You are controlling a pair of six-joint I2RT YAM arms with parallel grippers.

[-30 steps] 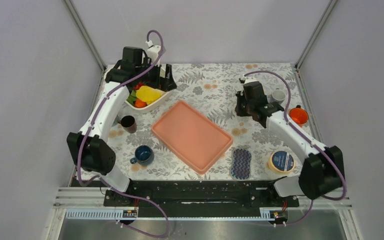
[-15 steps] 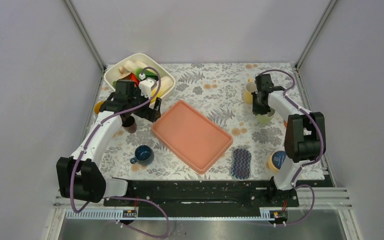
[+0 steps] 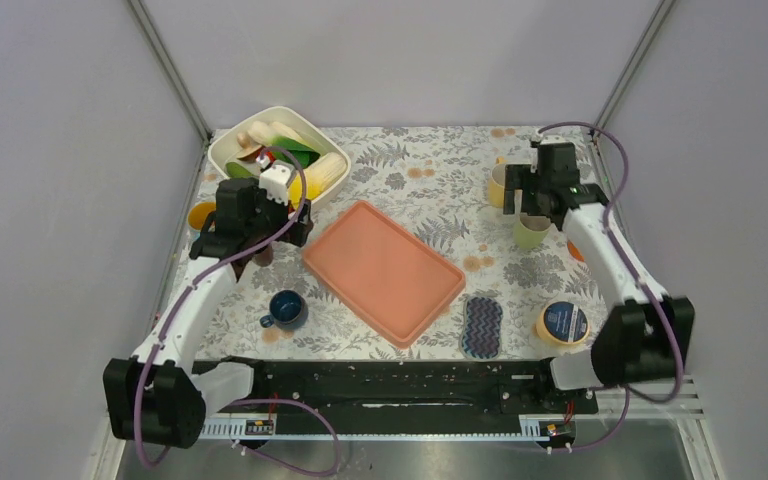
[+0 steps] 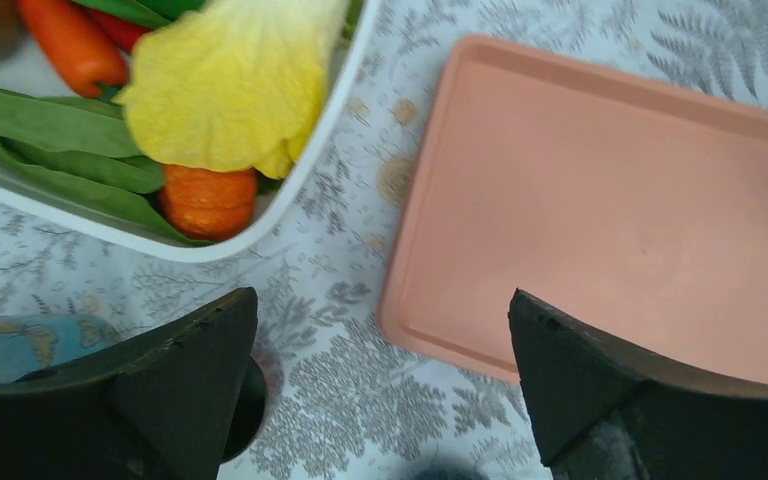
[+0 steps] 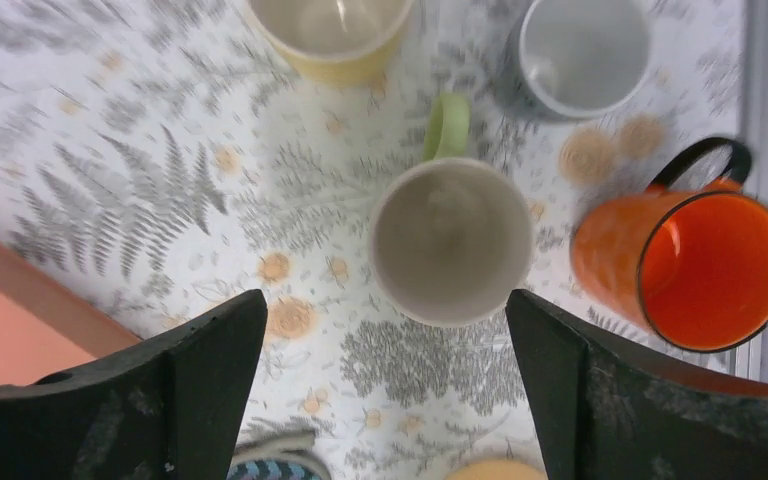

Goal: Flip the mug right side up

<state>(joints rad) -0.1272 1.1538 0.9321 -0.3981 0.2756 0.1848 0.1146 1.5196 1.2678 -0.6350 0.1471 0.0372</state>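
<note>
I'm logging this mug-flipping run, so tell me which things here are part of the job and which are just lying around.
In the job: pale green mug, standing mouth up; right gripper, open over it.

Lying about: yellow mug, grey mug, orange mug, blue mug, pink tray, vegetable bowl, tape roll, striped sponge.
</note>
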